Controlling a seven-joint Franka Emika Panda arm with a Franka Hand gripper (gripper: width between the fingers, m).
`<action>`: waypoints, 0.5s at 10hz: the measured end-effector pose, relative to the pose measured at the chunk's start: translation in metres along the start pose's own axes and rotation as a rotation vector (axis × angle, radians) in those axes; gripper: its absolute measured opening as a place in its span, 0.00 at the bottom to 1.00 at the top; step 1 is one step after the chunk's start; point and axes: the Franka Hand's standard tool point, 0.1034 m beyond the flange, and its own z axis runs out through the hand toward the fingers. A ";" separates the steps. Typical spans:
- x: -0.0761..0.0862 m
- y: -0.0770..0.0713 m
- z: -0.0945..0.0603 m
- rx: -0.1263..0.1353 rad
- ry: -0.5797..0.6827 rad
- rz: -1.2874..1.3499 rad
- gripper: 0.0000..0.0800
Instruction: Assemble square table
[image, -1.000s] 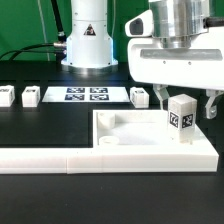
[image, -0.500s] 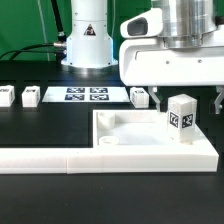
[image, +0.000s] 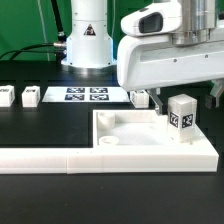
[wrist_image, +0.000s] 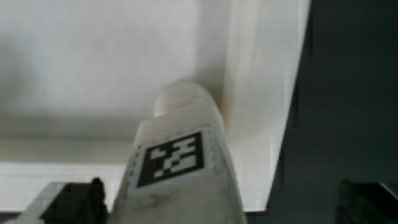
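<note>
The white square tabletop (image: 150, 152) lies tray-side up at the front of the exterior view's right. One white tagged leg (image: 181, 119) stands upright in its right near corner; the wrist view shows it from above (wrist_image: 178, 165) against the tabletop's floor (wrist_image: 71, 70). My gripper (image: 186, 97) hangs just above the leg's top, open. Its fingers are spread on either side of the leg and do not touch it; they show as dark tips in the wrist view, with the gripper (wrist_image: 217, 208) centred over the leg.
A long white L-shaped border bar (image: 40, 158) runs along the front left against the tabletop. Loose legs (image: 30, 97) (image: 5, 97) lie at the left, another (image: 139, 96) behind the tabletop. The marker board (image: 84, 95) lies in front of the robot base (image: 88, 40).
My gripper has turned over the leg, hardly moving otherwise. The leg stays upright in the corner.
</note>
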 end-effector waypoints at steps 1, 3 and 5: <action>0.001 0.002 -0.001 -0.006 0.001 -0.097 0.81; 0.004 0.005 -0.003 -0.016 0.001 -0.289 0.81; 0.004 0.006 -0.003 -0.017 0.001 -0.315 0.65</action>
